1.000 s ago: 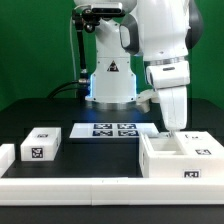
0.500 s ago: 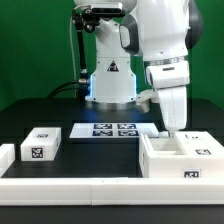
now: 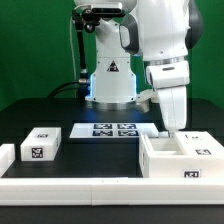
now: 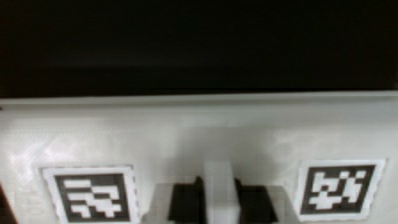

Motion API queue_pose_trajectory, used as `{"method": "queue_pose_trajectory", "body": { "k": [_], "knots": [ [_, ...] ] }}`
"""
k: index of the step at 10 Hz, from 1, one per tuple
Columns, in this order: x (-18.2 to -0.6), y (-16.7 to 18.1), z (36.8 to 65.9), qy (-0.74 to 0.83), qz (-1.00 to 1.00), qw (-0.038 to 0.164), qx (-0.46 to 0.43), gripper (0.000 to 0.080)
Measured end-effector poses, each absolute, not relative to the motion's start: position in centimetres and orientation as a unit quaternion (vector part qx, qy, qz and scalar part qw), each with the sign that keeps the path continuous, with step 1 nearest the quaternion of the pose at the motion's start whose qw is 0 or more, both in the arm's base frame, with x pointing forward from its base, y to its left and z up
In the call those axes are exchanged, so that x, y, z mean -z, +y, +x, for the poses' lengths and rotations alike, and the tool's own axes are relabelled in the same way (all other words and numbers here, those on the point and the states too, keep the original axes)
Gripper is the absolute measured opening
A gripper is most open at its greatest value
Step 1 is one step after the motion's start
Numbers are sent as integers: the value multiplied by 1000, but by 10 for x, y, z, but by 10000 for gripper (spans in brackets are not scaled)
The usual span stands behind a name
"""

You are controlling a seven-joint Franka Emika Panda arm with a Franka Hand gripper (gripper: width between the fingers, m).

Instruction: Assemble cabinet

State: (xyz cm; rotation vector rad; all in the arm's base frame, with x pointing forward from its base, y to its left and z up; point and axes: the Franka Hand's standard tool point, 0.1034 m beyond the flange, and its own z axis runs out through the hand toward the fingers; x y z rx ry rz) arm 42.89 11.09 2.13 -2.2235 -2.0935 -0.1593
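Apparently, gripper (image 4: 205, 200) clamped on cabinet (image 3: 176, 166) part

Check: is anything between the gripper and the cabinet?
Nothing visible. The gripper is at the back of the cabinet; the small box and marker board lie apart, toward the exterior view's left.

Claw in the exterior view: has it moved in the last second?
No. The claw sits in the same spot behind the cabinet, equally far to the exterior view's right of the marker board.
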Motion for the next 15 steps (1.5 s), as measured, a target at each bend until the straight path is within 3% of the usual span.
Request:
{"method": "queue_pose_trajectory", "body": {
  "k": [3,13,15],
  "knots": [
    [-50,86,434,-697,-715,24,36,61],
    [-52,78,436,-705,-708,21,41,62],
    [-48,61,438,-711,-701,32,51,62]
  ]
}}
